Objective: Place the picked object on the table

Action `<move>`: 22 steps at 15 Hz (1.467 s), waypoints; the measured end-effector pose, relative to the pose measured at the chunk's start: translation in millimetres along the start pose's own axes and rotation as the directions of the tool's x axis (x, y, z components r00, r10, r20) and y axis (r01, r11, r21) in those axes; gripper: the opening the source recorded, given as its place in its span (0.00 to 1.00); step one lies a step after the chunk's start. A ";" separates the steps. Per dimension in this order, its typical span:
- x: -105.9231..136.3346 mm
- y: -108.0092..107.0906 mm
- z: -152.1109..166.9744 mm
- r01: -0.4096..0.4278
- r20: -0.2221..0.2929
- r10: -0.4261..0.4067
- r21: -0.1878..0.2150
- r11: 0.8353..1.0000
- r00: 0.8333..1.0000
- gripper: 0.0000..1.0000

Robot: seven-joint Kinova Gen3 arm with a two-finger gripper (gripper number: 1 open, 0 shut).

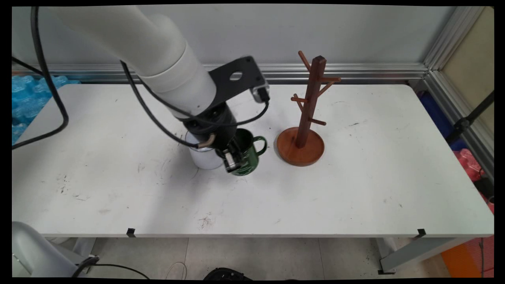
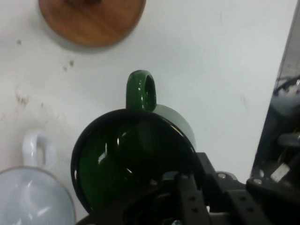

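A dark green mug [image 1: 247, 154] is held above the white table [image 1: 335, 189], its handle [image 1: 260, 145] turned toward the wooden mug tree [image 1: 305, 114]. My gripper [image 1: 233, 156] holds the mug's left side, one finger inside and one outside the wall, shut on the rim. In the hand view the green mug [image 2: 133, 159] fills the middle, its handle [image 2: 140, 91] pointing up, and my gripper [image 2: 177, 180] pinches the rim at the lower right. A white mug [image 1: 203, 157] stands right beside the green one, partly hidden by the wrist.
The mug tree's round base [image 1: 300, 146] lies just right of the green mug, also showing as the base [image 2: 91, 21] in the hand view. The white mug [image 2: 33, 197] sits at the hand view's lower left. Black cables [image 1: 158, 118] hang from the arm.
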 end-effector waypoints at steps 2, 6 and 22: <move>-4.8 0.7 2.9 -0.014 0.027 0.014 0.010 1.000 1.000 0.00; -16.1 0.2 10.8 -0.038 0.080 0.035 0.033 0.999 0.996 0.00; -46.1 6.8 49.5 -0.104 0.126 0.095 0.064 0.993 0.987 0.00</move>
